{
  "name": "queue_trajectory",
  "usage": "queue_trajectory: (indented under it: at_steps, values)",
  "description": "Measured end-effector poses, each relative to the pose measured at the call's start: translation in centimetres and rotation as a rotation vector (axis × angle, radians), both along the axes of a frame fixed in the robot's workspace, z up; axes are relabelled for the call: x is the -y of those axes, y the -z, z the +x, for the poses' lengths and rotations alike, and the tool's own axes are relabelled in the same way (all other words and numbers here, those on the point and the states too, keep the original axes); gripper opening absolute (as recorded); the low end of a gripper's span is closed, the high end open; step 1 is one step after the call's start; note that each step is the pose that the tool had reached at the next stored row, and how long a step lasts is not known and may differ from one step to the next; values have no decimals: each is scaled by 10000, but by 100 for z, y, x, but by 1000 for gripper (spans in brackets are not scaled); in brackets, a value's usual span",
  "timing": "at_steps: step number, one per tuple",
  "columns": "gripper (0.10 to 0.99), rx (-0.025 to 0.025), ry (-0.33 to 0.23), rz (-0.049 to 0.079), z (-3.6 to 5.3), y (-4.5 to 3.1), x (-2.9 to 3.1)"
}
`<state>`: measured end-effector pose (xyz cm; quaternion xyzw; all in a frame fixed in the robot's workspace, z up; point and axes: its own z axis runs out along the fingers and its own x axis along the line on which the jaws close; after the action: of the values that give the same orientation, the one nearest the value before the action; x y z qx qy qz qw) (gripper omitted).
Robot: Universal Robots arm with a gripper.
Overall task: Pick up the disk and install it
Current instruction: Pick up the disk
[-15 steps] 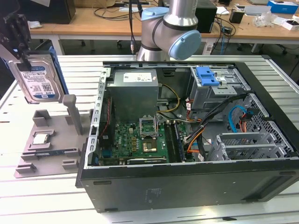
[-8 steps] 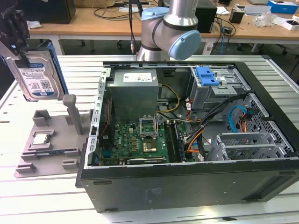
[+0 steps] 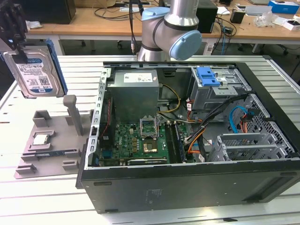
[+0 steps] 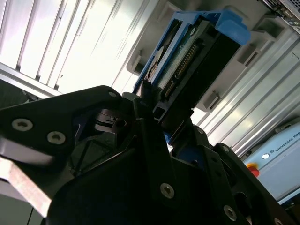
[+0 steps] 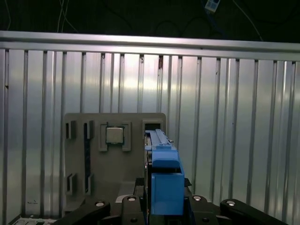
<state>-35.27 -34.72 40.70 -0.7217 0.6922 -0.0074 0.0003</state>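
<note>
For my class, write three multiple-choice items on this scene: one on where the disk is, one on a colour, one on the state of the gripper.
1. Where is the disk?
A) inside the computer case
B) in the air above the grey holder
C) flat on the table

2. What colour are the disk's rails?
A) red
B) yellow
C) blue

3. The gripper is
A) shut on the disk
B) open and empty
C) open, beside the disk

Answers:
1 B, the exterior view shows it up over the holder, at that view's left.
2 C, blue edges show in both wrist views.
3 A, the fingers clamp the disk in the second wrist view.
</note>
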Motion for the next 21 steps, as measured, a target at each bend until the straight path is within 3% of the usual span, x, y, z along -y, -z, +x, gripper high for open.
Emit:
queue_trajectory:
  at_steps: [21]
  values:
    - [369,0,0,0,2,-330,0]
